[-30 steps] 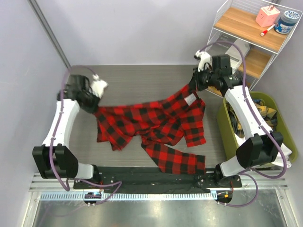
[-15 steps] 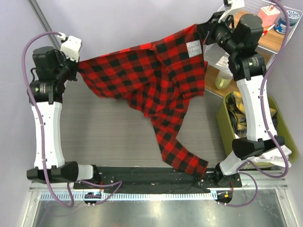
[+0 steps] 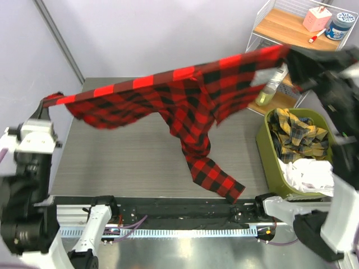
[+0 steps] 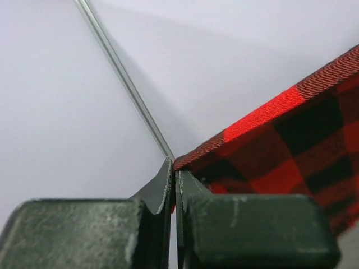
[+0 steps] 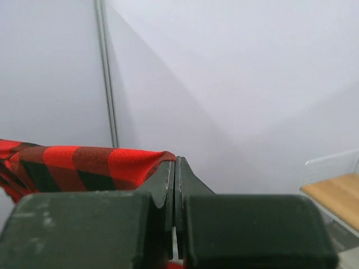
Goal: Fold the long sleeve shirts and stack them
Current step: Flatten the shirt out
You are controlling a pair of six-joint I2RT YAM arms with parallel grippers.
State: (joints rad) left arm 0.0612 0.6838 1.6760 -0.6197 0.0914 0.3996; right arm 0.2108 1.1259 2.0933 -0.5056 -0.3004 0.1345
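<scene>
The shirt [image 3: 185, 89] stretches between my arms, sleeve dangling toward the counter [image 3: 123, 157]; its left is open. A bin [image 3: 268, 162] and shelf [image 3: 277, 22] crowd my right.

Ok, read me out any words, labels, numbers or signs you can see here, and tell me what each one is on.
No text can be read.
Any label on the jar on the wire shelf is too small and blurred to read.
The checked shirt shows no lettering in any view.
</scene>
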